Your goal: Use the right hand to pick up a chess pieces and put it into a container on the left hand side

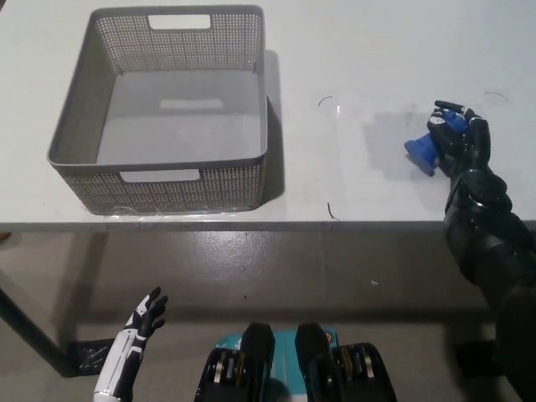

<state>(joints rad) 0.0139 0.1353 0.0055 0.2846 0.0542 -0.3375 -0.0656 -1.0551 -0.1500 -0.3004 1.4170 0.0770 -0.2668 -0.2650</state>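
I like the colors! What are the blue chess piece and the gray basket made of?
The blue chess piece, held in the black right hand, looks like smooth plastic, solid-colored and slightly shiny. The gray basket seems to be matte plastic too: its walls are molded with tiny holes and cut-out handles.

The right hand (459, 138) grips a blue chess piece (429, 145) above the table (360, 50).
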